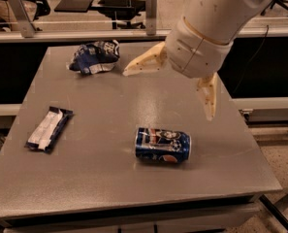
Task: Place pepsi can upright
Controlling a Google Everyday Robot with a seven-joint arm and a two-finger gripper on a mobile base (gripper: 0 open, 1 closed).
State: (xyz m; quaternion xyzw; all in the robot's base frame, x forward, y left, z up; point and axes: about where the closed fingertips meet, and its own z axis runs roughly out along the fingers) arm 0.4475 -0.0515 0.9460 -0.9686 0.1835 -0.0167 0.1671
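Observation:
The pepsi can (pixel 163 145) lies on its side on the grey table (pixel 109 106), right of the middle and towards the front, its length running left to right. My gripper (pixel 170 93) hangs above the table behind and slightly right of the can, open wide and empty. One cream finger (pixel 144 62) points left towards the snack bag. The other finger (pixel 209 96) points down, its tip above and to the right of the can. Nothing touches the can.
A wrinkly blue-and-white snack bag (pixel 95 57) lies at the back left. A flat dark bar wrapper with a white panel (pixel 49 128) lies at the left front. Behind the table are a rail and desks with posts (pixel 151 6).

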